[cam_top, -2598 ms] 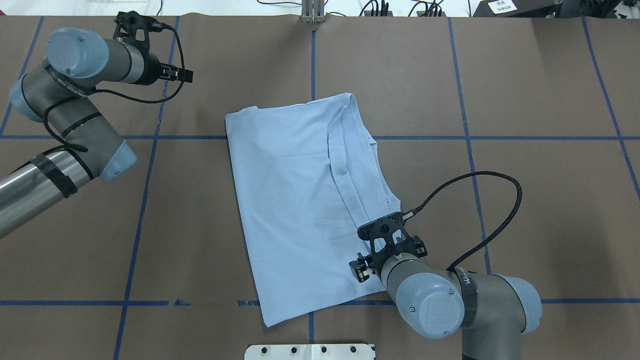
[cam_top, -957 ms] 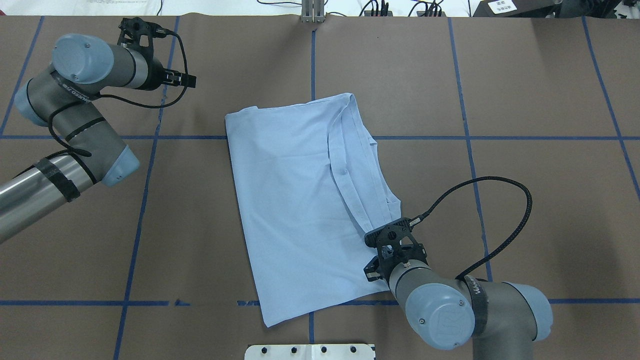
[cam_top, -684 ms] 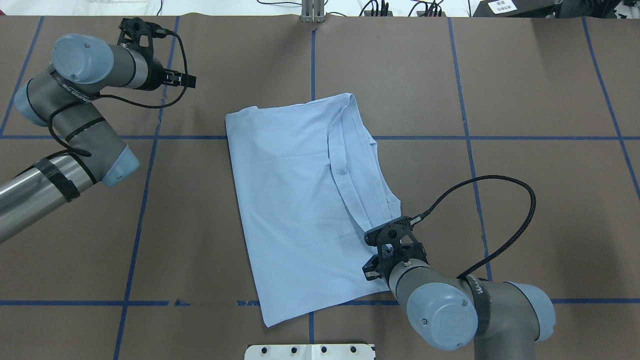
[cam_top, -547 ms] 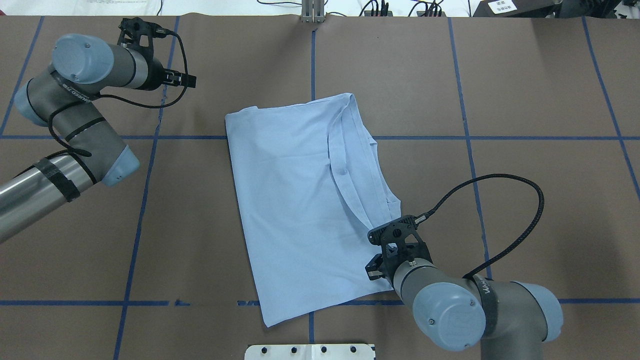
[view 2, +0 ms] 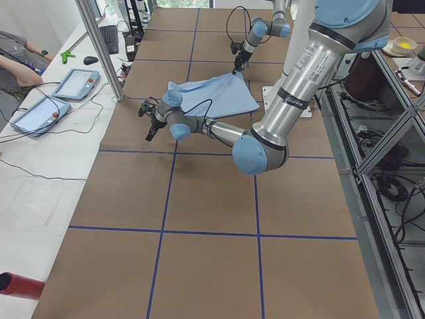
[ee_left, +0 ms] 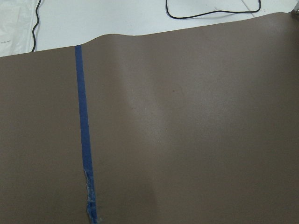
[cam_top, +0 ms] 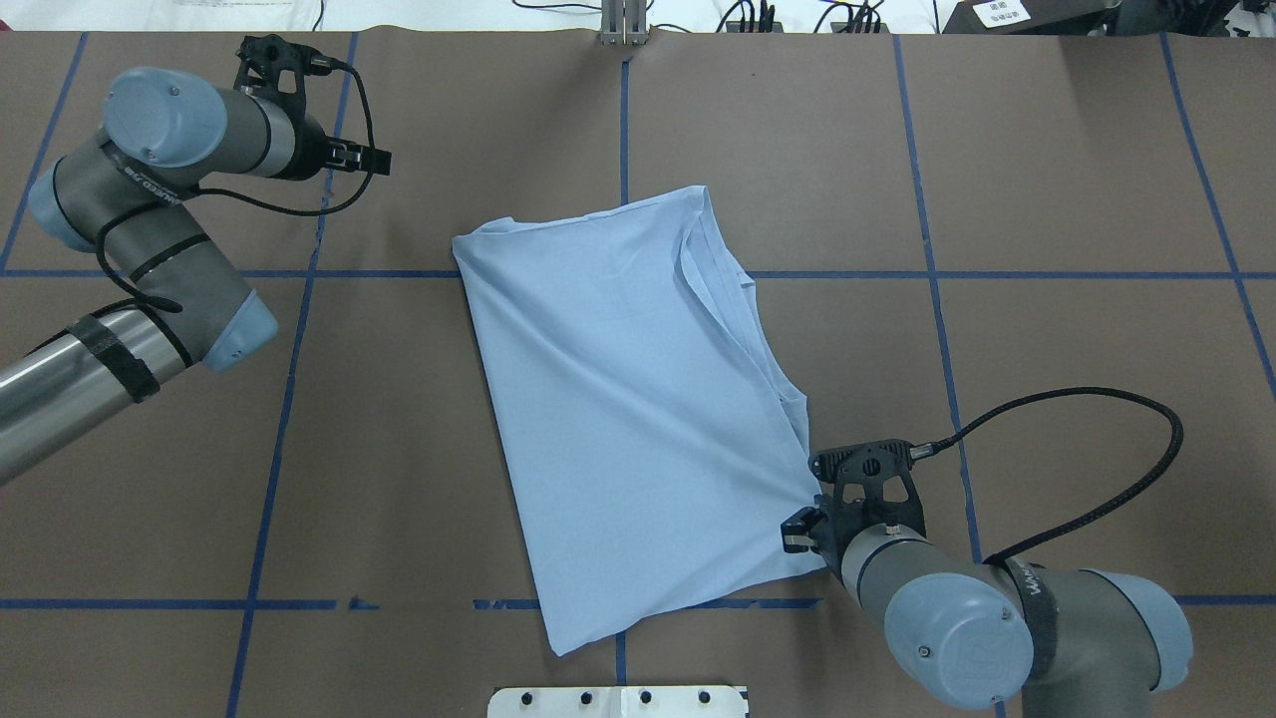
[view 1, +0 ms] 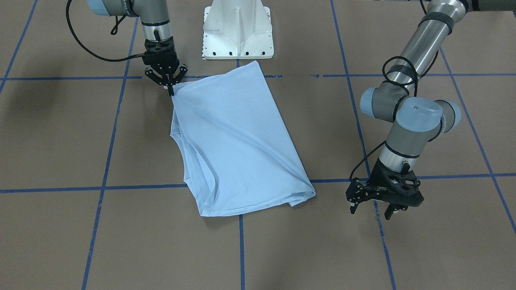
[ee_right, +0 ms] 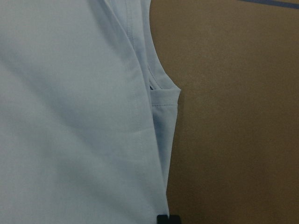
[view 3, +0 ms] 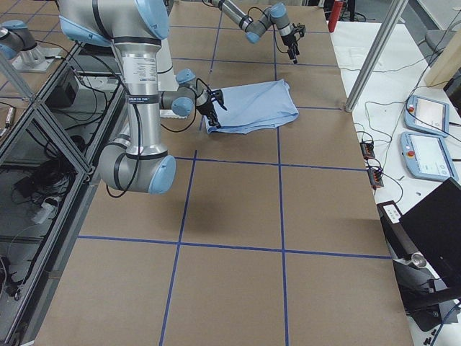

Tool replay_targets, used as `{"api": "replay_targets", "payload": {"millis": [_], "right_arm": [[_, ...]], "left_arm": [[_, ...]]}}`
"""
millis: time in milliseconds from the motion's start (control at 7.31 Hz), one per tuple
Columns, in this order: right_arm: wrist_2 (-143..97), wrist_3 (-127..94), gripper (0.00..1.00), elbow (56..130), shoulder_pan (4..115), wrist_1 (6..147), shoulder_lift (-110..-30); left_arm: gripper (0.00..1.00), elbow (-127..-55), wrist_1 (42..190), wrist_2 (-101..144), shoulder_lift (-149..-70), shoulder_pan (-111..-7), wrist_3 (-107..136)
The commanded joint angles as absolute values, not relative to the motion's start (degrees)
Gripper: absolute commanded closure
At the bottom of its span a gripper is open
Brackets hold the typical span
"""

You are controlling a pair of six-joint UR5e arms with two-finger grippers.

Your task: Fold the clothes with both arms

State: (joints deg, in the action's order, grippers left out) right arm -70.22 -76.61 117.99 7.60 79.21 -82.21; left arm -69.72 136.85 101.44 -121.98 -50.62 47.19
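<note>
Currently the right gripper (view 1: 171, 91) clamps the T-shirt (view 1: 238, 133) edge, while the left gripper (view 1: 371, 213) hangs agape

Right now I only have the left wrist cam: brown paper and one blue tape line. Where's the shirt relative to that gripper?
Observer: The T-shirt lies in the middle of the brown paper, apart from the left gripper, which hangs open over a bare patch.
Operator: Right arm?
Observer: The right gripper is shut on a shirt corner on the robot's side.
Operator: Cloth slack there?
Observer: Seemingly not; the front view shows long creases running from that corner across the cloth.
</note>
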Motion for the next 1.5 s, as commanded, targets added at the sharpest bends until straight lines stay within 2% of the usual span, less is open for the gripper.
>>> {"api": "replay_targets", "payload": {"millis": [0, 547, 684, 1094, 1367], "right_arm": [[-69.78, -77.44, 0.00, 117.77, 7.12, 79.19, -81.66], [-75.74, -77.78, 0.00, 117.95, 11.67, 64.28, -82.09], [-76.11, -79.87, 0.00, 117.86, 12.99, 60.51, -82.87], [-76.03, -87.17, 0.00, 117.86, 15.37, 58.01, -82.88], [-76.03, -88.06, 0.00, 117.60, 16.34, 58.10, -82.79]], "left_arm": [[0.00, -69.96, 136.93, 101.51, -121.55, -50.63, 47.55], [0.00, -73.55, 136.58, 103.34, -121.29, -50.54, 52.78], [0.00, -78.09, 136.41, 107.54, -119.46, -48.97, 59.00], [0.00, -102.06, 135.79, 105.14, -104.98, -36.87, 73.60], [0.00, -109.40, 135.79, 95.85, -100.12, -24.84, 84.76]]}}
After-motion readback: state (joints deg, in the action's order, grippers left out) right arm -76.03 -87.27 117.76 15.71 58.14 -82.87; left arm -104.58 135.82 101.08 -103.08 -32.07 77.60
